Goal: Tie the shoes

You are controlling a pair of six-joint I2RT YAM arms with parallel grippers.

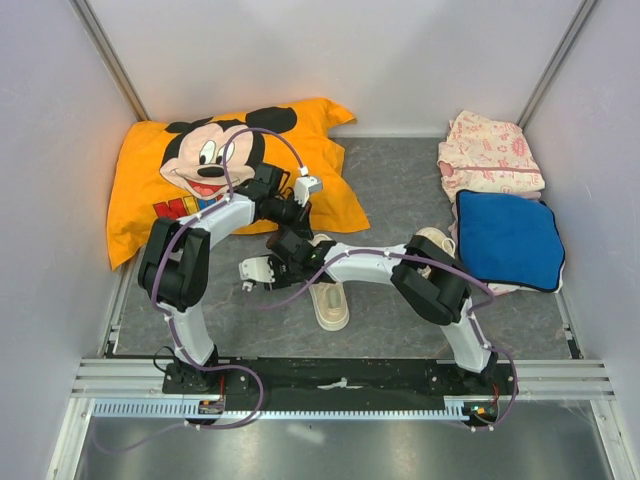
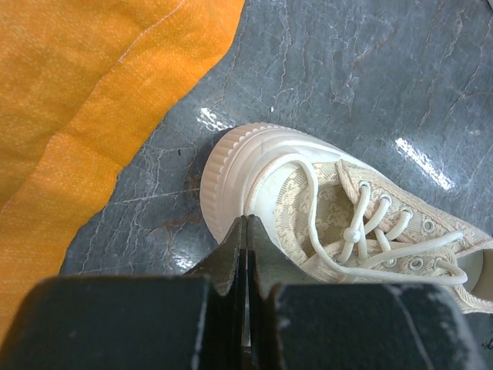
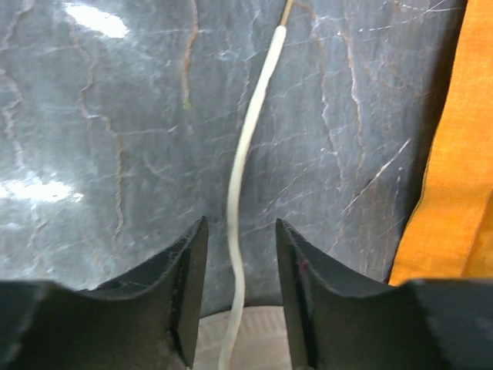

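Nearest the lens: the left fingers (image 2: 231, 262), black and blurred at their bases, fill the bottom of the left wrist view.
Hidden or cut off: the shoe (image 2: 308, 200) runs out of that view at 4 o'clock, so its heel is unseen. From above, the right arm crosses one end of it. A second shoe (image 1: 433, 240) shows only as a pale sliver behind the right elbow, beside a blue cushion (image 1: 508, 240).
Shoe against left fingers: the ribbed toe cap lies just past the tips, towards 12 o'clock. A lace loop (image 2: 310, 216) rests on the upper at 3 o'clock, and an orange pillow (image 2: 77, 116) lies at 10 o'clock.
Lace against right fingers: a loose lace (image 3: 243, 154) runs over the grey counter (image 3: 100, 116) from 6 to 12 o'clock, through their gap. A pale sole rim shows at 6 o'clock.
Left fingers, state: pressed flat together with no gap. Whether anything is pinched between them cannot be told.
Right fingers (image 3: 189, 285), state: narrowly apart. The lace lies between them and visibly touches neither.
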